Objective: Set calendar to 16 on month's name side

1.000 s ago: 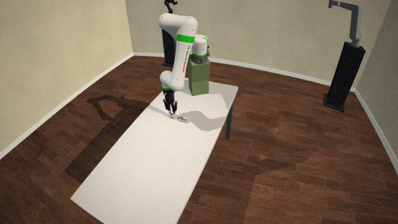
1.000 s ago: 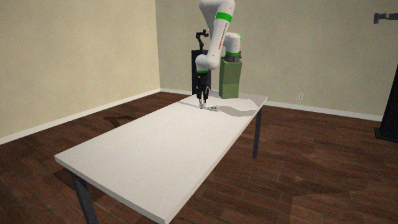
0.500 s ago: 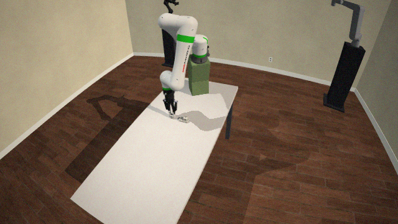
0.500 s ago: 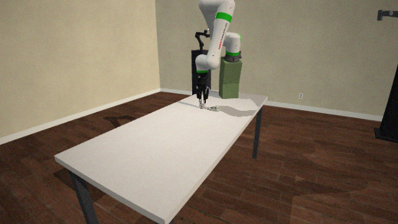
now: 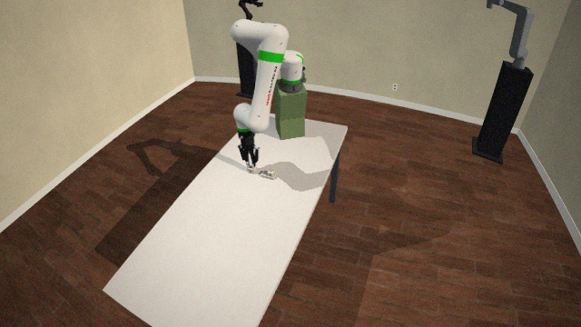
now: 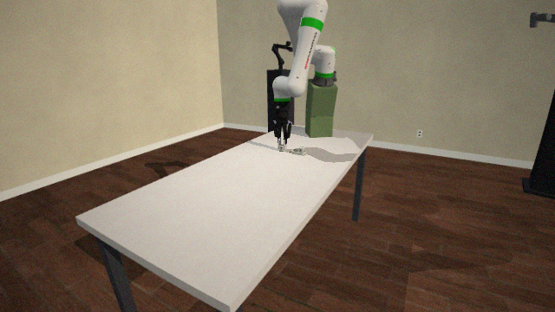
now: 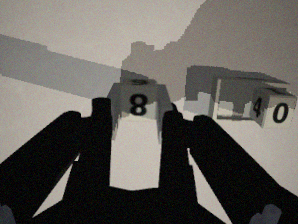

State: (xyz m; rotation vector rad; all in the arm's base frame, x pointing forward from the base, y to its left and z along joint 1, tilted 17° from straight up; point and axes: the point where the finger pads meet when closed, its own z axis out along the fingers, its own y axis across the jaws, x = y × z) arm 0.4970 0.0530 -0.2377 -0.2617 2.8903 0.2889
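My gripper (image 5: 250, 166) (image 6: 282, 146) (image 7: 139, 97) is shut on a small grey date cube (image 5: 250, 170) (image 6: 282, 149) (image 7: 137, 99) whose face towards the wrist camera reads 8. It holds the cube low, at or just above the table top, close to the left of the small grey calendar tray (image 5: 266, 174) (image 6: 298, 152) (image 7: 226, 83). The tray lies on the table in the arm's shadow. The second cube (image 7: 278, 112) sits at the tray's right end and shows a 0. I cannot read the month's name.
The white table (image 5: 218, 236) (image 6: 208, 204) stretches long towards the cameras. The arm's green pedestal (image 5: 290, 111) (image 6: 321, 108) stands at the table's far end, behind the tray. Black stands with other robot arms are on the floor around the room.
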